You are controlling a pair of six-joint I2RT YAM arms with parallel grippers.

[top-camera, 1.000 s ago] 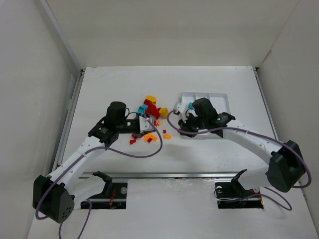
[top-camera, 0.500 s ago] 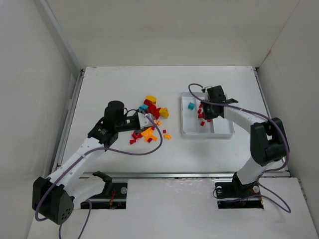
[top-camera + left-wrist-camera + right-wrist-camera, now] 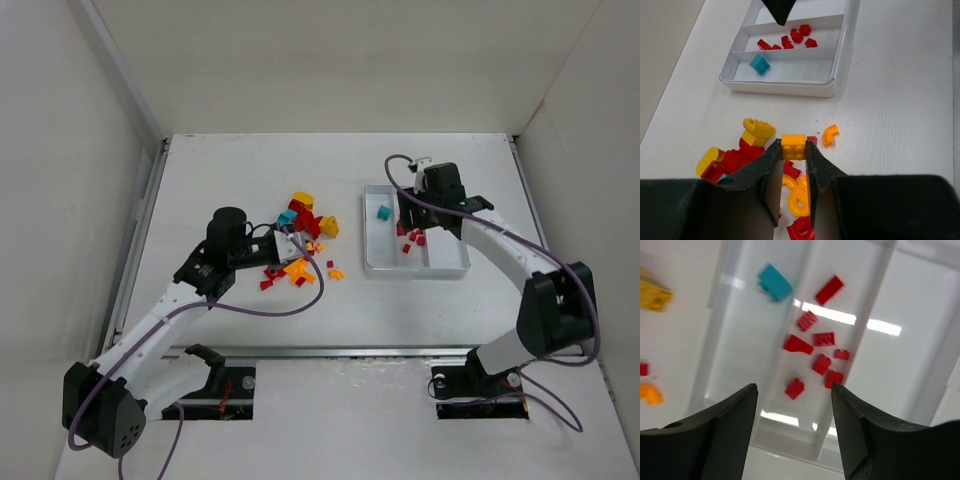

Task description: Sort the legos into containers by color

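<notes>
Amid legos [image 3: 735, 160], left claw [image 3: 793, 145] clamped on yellow brick [image 3: 793, 148], right claw [image 3: 794, 387] apart over half-cropped tray [image 3: 735, 340].

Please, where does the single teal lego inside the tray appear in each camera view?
Top external: the teal lego lies right of centre, in the left compartment of the tray.
Left wrist: upper left, nearest compartment.
Right wrist: top, left of centre.
Shared landmark: the red legos in the neighbouring middle compartment.

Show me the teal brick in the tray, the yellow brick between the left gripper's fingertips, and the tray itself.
teal brick [image 3: 760, 64], left wrist view, studded top.
yellow brick [image 3: 793, 147], left wrist view, top face centre.
white tray [image 3: 780, 89], left wrist view, near rim.
</notes>
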